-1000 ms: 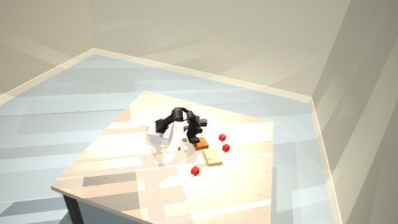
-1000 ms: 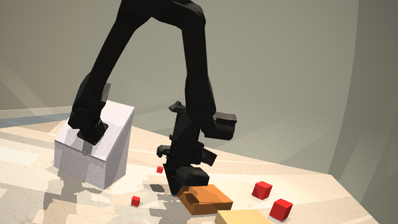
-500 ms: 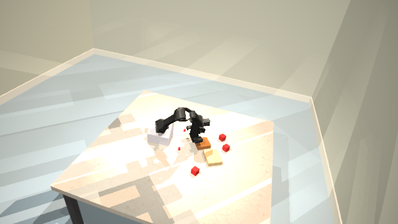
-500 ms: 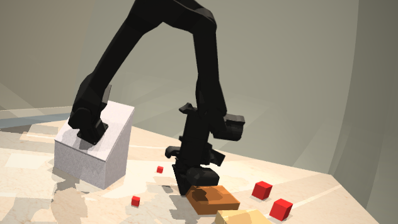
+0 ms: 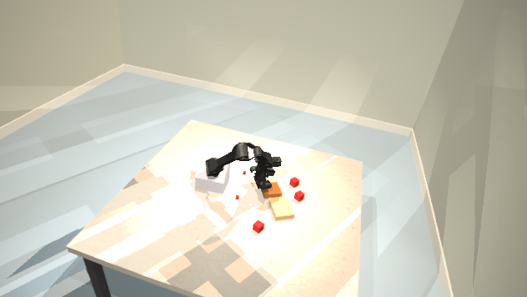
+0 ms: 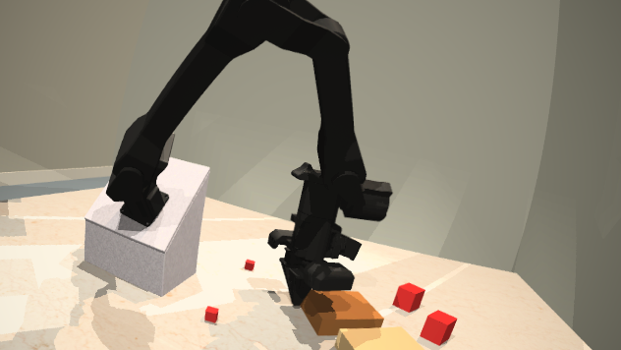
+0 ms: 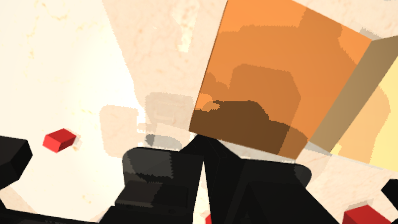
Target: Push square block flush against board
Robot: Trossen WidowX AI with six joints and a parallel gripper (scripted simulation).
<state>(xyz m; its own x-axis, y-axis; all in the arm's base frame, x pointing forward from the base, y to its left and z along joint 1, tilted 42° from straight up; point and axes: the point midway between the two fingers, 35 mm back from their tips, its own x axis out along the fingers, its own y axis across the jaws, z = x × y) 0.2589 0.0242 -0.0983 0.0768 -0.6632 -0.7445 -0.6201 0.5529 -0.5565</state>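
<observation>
The orange square block (image 5: 273,190) (image 6: 356,306) (image 7: 270,45) lies flat on the table. The pale yellow board (image 5: 282,208) (image 6: 385,340) (image 7: 387,145) lies flat beside it, on the side away from the arm's base. In the wrist view their facing sides are very close, and one block corner reaches a little past the board's corner; whether they touch cannot be told. My gripper (image 5: 263,188) (image 6: 297,303) (image 7: 203,135) is shut and empty, fingertips low at the block's near side, close to one corner. Contact there is not clear.
Red cubes (image 5: 294,182) (image 5: 299,196) (image 6: 409,297) (image 6: 438,327) stand to the block's right. Another red cube (image 5: 258,226) stands left of the board. Two small red cubes (image 5: 237,197) (image 6: 211,314) (image 5: 244,172) (image 6: 250,264) lie near the pale arm base (image 5: 210,183) (image 6: 125,256).
</observation>
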